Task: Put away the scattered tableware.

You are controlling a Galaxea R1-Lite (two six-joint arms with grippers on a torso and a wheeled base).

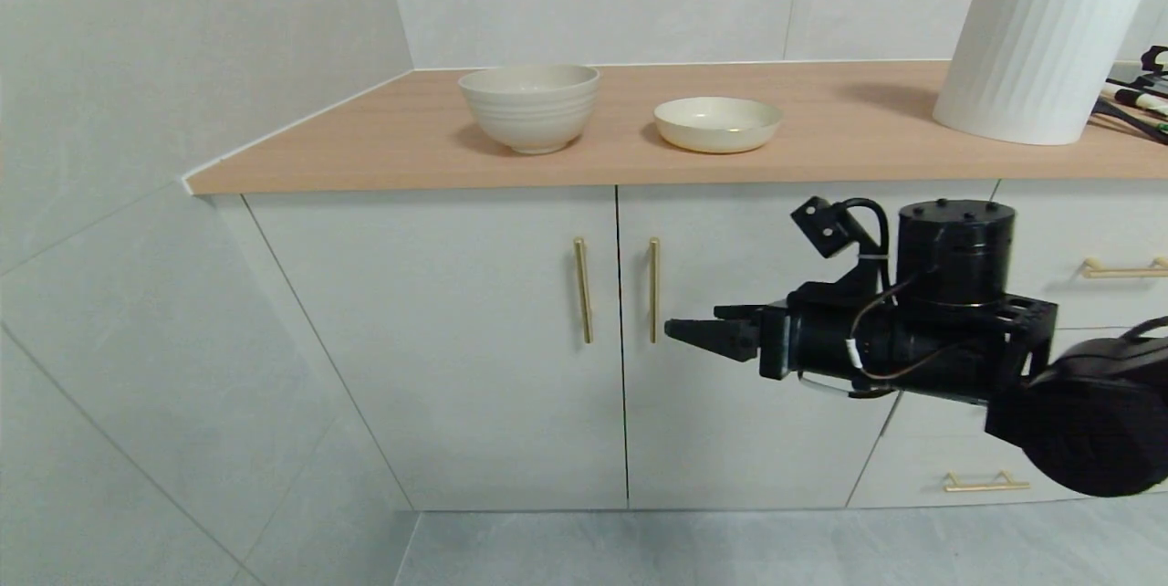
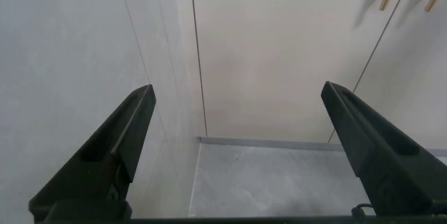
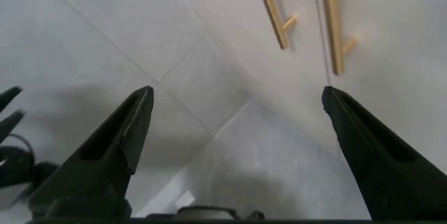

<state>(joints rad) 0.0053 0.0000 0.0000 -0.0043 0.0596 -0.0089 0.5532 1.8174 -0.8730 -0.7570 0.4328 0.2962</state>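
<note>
Across upper frame: wooden countertop [image 1: 821, 157]. Upper right on it: white ribbed cylinder [image 1: 1040, 38]. Right of centre, facing cabinet doors [image 1: 438, 340]: right gripper [image 1: 680, 329], fingers spread, gripping nothing. Upper centre on countertop: deep bowl [image 1: 529, 107]; just right, apart: shallow bowl [image 1: 718, 123]. Left gripper [image 2: 236, 91] likewise spread, empty.

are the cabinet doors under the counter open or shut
Shut: both cabinet doors sit flush, with only a thin seam between their gold handles.

bowl [image 1: 529, 107] left of dish [image 1: 718, 123], on counter [image 1: 365, 148]
</note>
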